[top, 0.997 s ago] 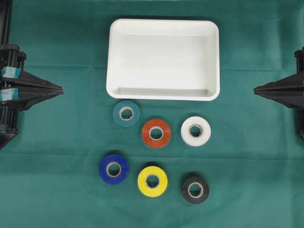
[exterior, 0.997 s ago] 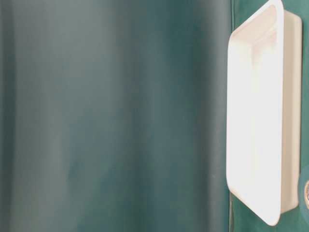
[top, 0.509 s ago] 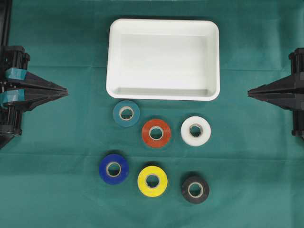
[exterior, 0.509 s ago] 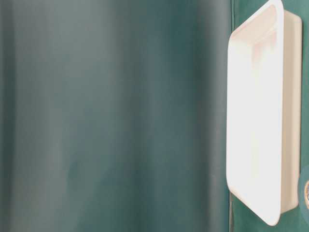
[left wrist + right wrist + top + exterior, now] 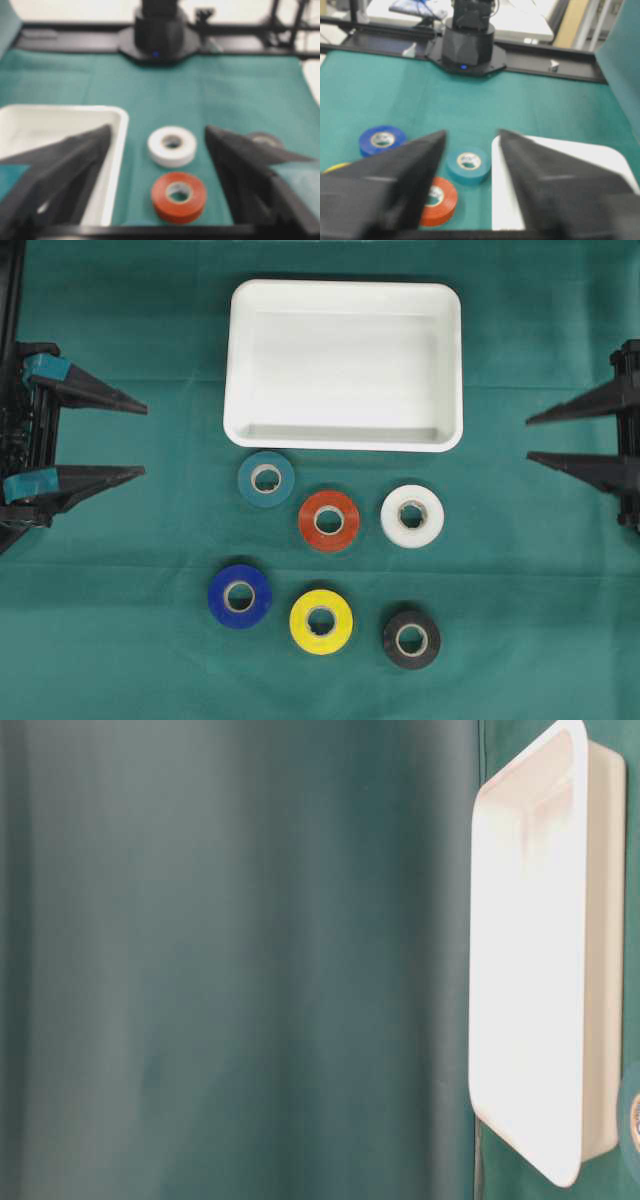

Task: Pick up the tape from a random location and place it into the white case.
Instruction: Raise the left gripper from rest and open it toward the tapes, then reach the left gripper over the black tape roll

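The white case (image 5: 343,365) lies empty at the top middle of the green cloth. In front of it sit several tape rolls: teal (image 5: 266,479), orange-red (image 5: 329,521), white (image 5: 412,516), blue (image 5: 239,596), yellow (image 5: 321,621) and black (image 5: 411,639). My left gripper (image 5: 146,439) is at the left edge, wide open and empty, well clear of the rolls. My right gripper (image 5: 528,438) is at the right edge, open less wide and also empty. In the left wrist view the white roll (image 5: 172,145) and orange-red roll (image 5: 178,196) show between the fingers.
Green cloth (image 5: 120,620) covers the whole table. The right wrist view shows the teal roll (image 5: 468,165) beside the case rim (image 5: 497,200), and the opposite arm's base (image 5: 468,47) at the far edge. The table-level view shows only cloth, the case (image 5: 530,970) and part of the teal roll.
Both grippers were shut with fingers together; now both have spread open, the left one wider. The tape rolls and the case have not moved.
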Controlling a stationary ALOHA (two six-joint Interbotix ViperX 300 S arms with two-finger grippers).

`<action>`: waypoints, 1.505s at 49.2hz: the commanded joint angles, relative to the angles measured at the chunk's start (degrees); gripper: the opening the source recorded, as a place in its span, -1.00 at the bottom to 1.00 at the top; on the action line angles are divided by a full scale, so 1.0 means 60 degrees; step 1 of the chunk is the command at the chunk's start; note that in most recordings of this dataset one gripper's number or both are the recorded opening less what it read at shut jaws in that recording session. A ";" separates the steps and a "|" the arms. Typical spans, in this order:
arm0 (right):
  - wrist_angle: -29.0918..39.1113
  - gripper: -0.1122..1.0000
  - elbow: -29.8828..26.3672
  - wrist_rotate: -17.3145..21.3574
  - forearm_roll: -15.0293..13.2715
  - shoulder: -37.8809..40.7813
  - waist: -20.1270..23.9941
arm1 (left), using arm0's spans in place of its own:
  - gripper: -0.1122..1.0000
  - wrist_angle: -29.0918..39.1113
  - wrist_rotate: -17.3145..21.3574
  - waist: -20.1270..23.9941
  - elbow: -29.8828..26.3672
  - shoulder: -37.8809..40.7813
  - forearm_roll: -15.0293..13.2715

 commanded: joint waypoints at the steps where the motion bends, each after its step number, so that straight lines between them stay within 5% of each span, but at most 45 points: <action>1: 0.0073 0.44 -0.0234 0.0000 0.0029 0.0073 -0.0015 | 0.97 0.0000 0.0015 0.0000 -0.0220 0.0059 0.0000; 7: 0.0264 0.84 -0.0264 0.0015 0.0029 0.0044 -0.0015 | 0.98 0.0000 0.0015 0.0000 -0.0220 0.0059 -0.0015; 27: 0.0278 0.84 -0.0293 0.0000 0.0044 0.0073 -0.0073 | 0.98 0.0000 -0.0073 -0.0176 -0.0220 0.0059 -0.0015; 45: 0.0337 0.84 -0.0293 0.0015 0.0029 0.0103 -0.0073 | 0.97 0.0015 -0.0073 -0.1699 -0.0220 0.0029 -0.0015; 74: 0.0337 0.83 -0.0308 0.0000 0.0029 0.0117 -0.0088 | 0.97 -0.0381 -0.0059 -0.1685 -0.1143 0.1597 -0.0044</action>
